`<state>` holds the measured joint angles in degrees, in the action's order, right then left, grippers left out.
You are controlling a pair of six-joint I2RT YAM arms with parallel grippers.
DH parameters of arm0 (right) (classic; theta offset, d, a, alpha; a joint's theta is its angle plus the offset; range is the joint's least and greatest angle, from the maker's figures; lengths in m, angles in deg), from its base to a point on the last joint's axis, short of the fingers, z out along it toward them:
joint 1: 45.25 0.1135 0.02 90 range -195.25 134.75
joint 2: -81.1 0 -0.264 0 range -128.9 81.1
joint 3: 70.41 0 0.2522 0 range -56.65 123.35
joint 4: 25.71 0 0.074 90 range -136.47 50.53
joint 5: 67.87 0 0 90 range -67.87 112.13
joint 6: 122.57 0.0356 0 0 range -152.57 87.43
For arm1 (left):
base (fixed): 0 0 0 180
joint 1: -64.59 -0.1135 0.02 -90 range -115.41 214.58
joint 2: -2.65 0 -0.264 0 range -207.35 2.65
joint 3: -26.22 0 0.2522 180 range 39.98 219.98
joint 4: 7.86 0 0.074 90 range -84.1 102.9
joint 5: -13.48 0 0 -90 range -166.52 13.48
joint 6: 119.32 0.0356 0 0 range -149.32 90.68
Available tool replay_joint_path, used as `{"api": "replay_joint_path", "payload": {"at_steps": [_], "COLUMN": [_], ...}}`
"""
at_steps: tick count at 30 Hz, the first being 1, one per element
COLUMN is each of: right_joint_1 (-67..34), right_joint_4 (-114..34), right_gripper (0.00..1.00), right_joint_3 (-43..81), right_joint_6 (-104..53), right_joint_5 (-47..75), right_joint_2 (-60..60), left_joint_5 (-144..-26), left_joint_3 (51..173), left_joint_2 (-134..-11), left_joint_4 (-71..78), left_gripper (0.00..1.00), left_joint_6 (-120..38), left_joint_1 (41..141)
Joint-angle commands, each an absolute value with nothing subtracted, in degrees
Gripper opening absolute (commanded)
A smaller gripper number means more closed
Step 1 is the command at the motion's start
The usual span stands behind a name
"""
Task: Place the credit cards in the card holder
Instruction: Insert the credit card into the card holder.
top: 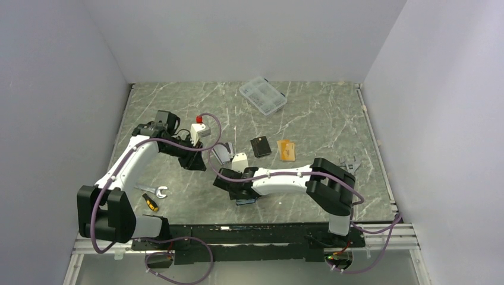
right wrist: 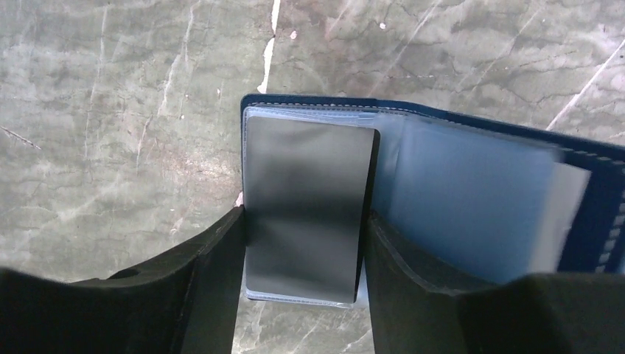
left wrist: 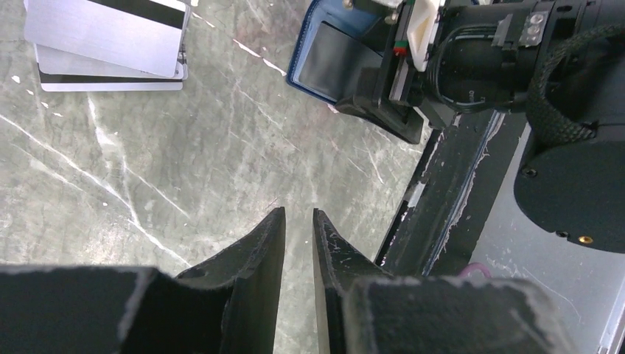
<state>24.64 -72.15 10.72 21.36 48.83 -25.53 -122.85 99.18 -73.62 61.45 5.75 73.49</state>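
Note:
The navy card holder [right wrist: 442, 118] lies open on the table, its pale blue clear sleeves up. A black card [right wrist: 309, 192] sits in its left sleeve, and my right gripper [right wrist: 306, 217] is part open across that card's long edges. In the top view the right gripper [top: 238, 189] covers most of the card holder [top: 245, 201]. Silver-grey cards [left wrist: 110, 37] with dark stripes lie stacked beyond my left gripper [left wrist: 298, 215], whose jaws are almost together with nothing between them. A second black card [top: 260, 146] and an orange-gold card [top: 286, 149] lie flat behind the right arm.
A clear plastic compartment box [top: 262, 95] stands at the back. One wrench [top: 156, 191] and a screwdriver [top: 150, 202] lie by the left arm's base. Another wrench [top: 350, 163] lies at the right. The table's dark front rail [left wrist: 442, 199] runs near the right gripper.

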Motion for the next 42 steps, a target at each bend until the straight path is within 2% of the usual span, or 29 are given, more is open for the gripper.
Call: {"api": "replay_joint_path", "payload": {"at_steps": [1, 9, 14, 18, 25, 26, 27, 28, 31, 33, 34, 37, 40, 42], "right_joint_1": [25.25, 24.38, 21.6, 17.96, -2.06, -4.85, -7.36, -9.97, -15.85, -19.0, -19.96, -22.11, -23.91, -24.67], "right_joint_4": [-74.81, -74.58, -72.12, -70.01, -67.24, -67.27, -67.06, -66.5, -63.69, -62.44, -62.08, -59.13, -56.37, -54.94], "right_gripper": [0.47, 0.7, 0.76, 0.77, 0.73, 0.73, 0.73, 0.72, 0.7, 0.73, 0.76, 0.88, 0.98, 1.0], "right_joint_3": [10.55, 12.01, 11.03, 9.01, 2.51, 2.17, 1.56, 0.74, -2.39, -3.45, -3.74, -5.13, -6.35, -6.91], "right_joint_6": [21.22, 20.48, 19.05, 17.39, 11.21, 10.24, 9.6, 9.13, 8.35, 8.04, 7.85, 7.68, 8.3, 8.69], "right_joint_5": [48.49, 47.87, 44.38, 41.51, 34.74, 33.87, 32.78, 31.67, 28.83, 27.67, 27.13, 25.64, 23.59, 22.7], "right_joint_2": [-28.52, -21.49, -14.89, -8.42, 3.2, 3.62, 3.85, 4.1, 4.87, 5.21, 5.43, 7.46, 9.11, 9.71], "left_joint_5": [-124.29, -124.14, -123.9, -123.14, -121.49, -121.3, -120.81, -120.18, -118.64, -117.01, -115.27, -105.16, -100.46, -104.28], "left_joint_3": [101.64, 104.79, 107.01, 109.18, 118.63, 120.2, 121.87, 124.13, 134.0, 140.48, 143.29, 150.23, 157.81, 158.04], "left_joint_2": [-71.43, -72.39, -74.43, -75.5, -81.29, -82.54, -83.88, -86.22, -93.0, -96.43, -97.64, -100.57, -103.89, -104.83], "left_joint_4": [62.48, 62.91, 63.73, 63.72, 60.16, 59.04, 57.97, 57.44, 59.93, 61.79, 61.71, 61.41, 66.44, 68.62], "left_gripper": [0.26, 0.27, 0.27, 0.27, 0.37, 0.46, 0.4, 0.42, 0.57, 0.95, 0.99, 0.99, 0.99, 0.99], "left_joint_6": [4.88, 2.56, 1.79, 1.74, -2.37, -3.41, -4.38, -5.11, -5.88, -6.08, -6.75, -8.61, -11.46, -12.1], "left_joint_1": [73.2, 73.51, 75.01, 76.79, 85.64, 87.27, 88.91, 90.47, 94.5, 96.26, 96.82, 98.23, 97.99, 96.4]}}
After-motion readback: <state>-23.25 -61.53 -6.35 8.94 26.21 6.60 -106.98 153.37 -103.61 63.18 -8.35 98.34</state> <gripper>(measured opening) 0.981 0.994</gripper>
